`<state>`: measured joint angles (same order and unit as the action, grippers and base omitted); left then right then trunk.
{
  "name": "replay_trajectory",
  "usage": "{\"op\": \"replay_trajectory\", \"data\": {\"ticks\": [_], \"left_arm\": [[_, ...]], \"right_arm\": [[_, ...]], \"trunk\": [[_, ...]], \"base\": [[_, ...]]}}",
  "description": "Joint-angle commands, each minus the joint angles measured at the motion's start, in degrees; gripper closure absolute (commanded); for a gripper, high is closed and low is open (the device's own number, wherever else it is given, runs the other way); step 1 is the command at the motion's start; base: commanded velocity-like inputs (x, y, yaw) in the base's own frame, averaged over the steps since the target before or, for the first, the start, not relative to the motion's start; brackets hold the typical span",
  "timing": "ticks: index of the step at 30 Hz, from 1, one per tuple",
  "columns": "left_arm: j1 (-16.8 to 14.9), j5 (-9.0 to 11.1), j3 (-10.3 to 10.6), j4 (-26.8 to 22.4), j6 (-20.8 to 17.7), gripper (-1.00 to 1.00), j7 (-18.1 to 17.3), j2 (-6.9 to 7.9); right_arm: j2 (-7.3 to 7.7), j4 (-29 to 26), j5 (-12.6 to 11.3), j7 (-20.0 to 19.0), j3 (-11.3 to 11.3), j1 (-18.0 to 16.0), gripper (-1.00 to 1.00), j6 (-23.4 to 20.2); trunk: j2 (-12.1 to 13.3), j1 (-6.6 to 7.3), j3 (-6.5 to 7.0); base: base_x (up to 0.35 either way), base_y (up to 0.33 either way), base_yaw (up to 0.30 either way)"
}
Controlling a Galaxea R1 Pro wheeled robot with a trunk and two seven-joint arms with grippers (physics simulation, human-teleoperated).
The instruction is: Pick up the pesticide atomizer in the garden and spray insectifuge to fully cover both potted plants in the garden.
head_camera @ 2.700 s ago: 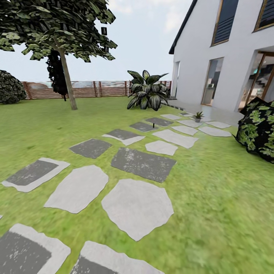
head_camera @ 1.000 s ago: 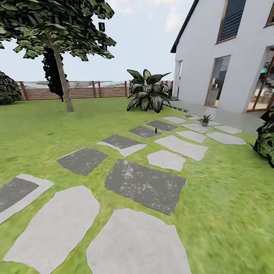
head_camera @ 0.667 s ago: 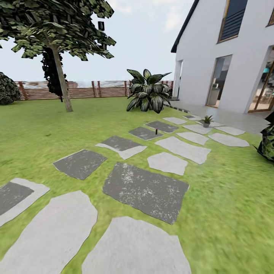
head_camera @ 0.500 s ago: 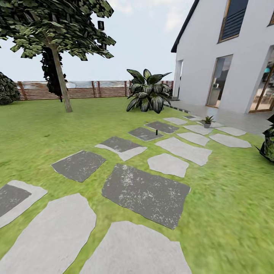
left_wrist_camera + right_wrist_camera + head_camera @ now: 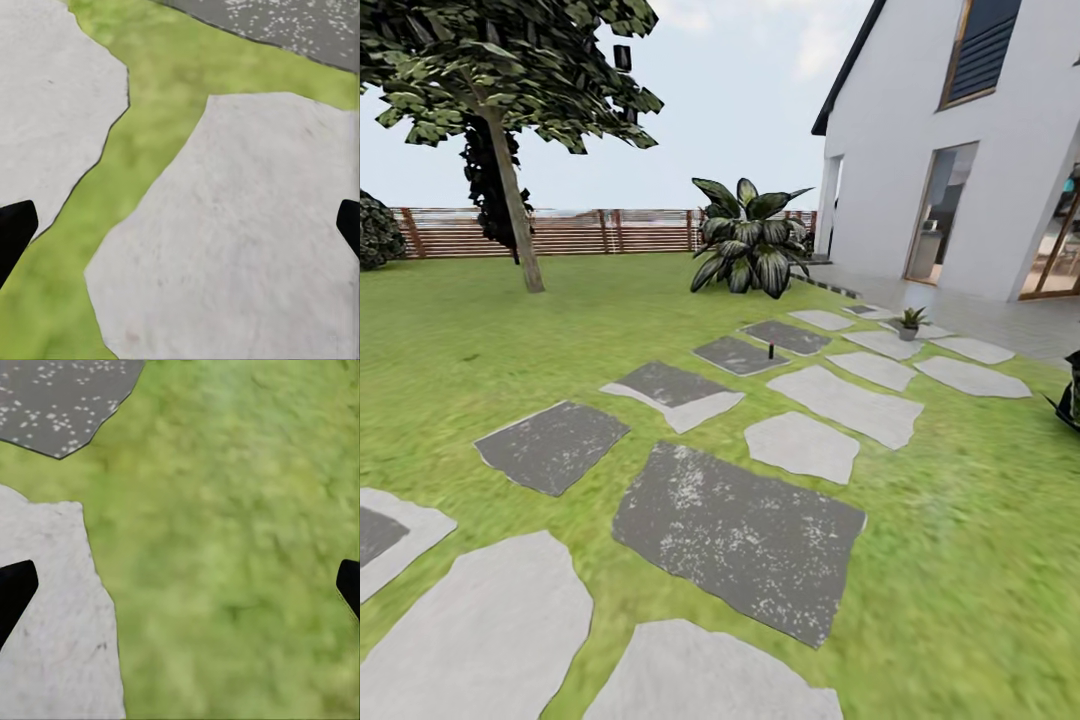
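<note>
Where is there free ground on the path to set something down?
The big dark slab and the pale stone beyond it are bare. Farther on, a small black object and the potted plant take room.

A white house (image 5: 920, 150) and brown fence (image 5: 600, 232) border the lawn (image 5: 450, 330).

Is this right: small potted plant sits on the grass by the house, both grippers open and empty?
Not quite. In the head view the small potted plant stands on a pale stepping stone near the house, not on grass. The rest holds: the left gripper and right gripper each show fingertips far apart over bare ground in the wrist views, holding nothing.
</note>
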<state>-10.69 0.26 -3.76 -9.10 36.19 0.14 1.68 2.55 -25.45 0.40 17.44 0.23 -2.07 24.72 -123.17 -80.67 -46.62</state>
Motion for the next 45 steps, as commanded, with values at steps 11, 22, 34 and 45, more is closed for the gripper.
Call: {"op": "replay_trajectory", "data": {"ticks": [11, 22, 34, 45], "left_arm": [[0.0, 0.1, -0.2, 0.0, 0.1, -1.00, 0.0, 0.08], [0.0, 0.1, -0.2, 0.0, 0.2, -1.00, -0.1, 0.08], [0.0, 0.0, -0.2, 0.0, 0.2, -1.00, -0.1, 0.07], [0.0, 0.0, -0.2, 0.0, 0.2, -1.00, -0.1, 0.07]], "right_arm": [[0.00, 0.0, 0.0, 0.1, 0.0, 0.0, -1.00, 0.2], [0.00, 0.0, 0.0, 0.1, 0.0, 0.0, -1.00, 0.2], [0.00, 0.0, 0.0, 0.1, 0.0, 0.0, -1.00, 0.2], [0.00, 0.0, 0.0, 0.1, 0.0, 0.0, -1.00, 0.2]], "trunk": [[0.0, -0.02, -0.06], [0.0, -0.02, -0.06], [0.0, -0.02, -0.06], [0.0, -0.02, -0.06]], "base": [[0.330, -0.167, 0.000], [0.330, -0.160, 0.000], [0.330, -0.142, 0.000], [0.330, -0.138, 0.000]]}}
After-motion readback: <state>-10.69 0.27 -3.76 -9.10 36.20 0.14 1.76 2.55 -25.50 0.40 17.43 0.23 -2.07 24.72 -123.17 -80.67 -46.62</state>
